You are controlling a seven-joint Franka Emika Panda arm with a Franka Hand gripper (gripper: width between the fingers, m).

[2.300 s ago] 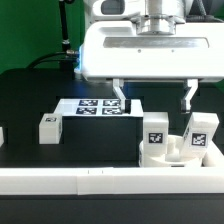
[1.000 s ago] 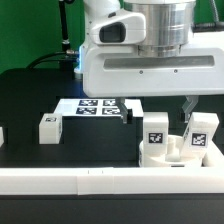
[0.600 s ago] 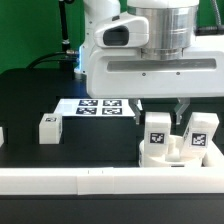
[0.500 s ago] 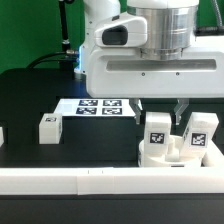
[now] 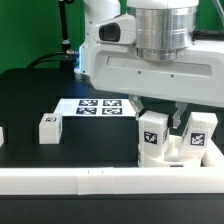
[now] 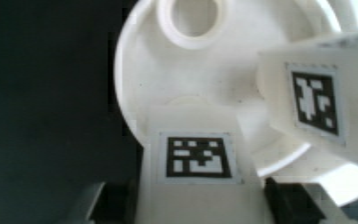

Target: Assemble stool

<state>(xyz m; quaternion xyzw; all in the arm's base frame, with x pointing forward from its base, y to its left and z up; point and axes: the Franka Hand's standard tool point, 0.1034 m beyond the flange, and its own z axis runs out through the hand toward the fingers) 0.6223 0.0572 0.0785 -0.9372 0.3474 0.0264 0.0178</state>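
Note:
The round white seat point(image 5: 176, 153) lies at the exterior view's right, against the front bar. Two white tagged legs stand on it: one point(image 5: 152, 136) leaning slightly and one point(image 5: 201, 133) to its right. My gripper point(image 5: 158, 114) is down over the leaning leg, with a finger pressed on each side. In the wrist view this leg point(image 6: 197, 157) fills the gap of my gripper point(image 6: 197, 202), with the seat point(image 6: 167, 80) and the other leg point(image 6: 318, 90) beyond. A third leg point(image 5: 49, 128) lies loose on the black table.
The marker board point(image 5: 98, 105) lies flat behind the loose leg. A long white bar point(image 5: 90, 181) runs along the front edge. A small white piece point(image 5: 2, 135) shows at the exterior view's left edge. The arm's white body hides the area behind the seat.
My gripper turned, came down over the seat and narrowed around the nearer leg. That leg has now shifted slightly left and leans.

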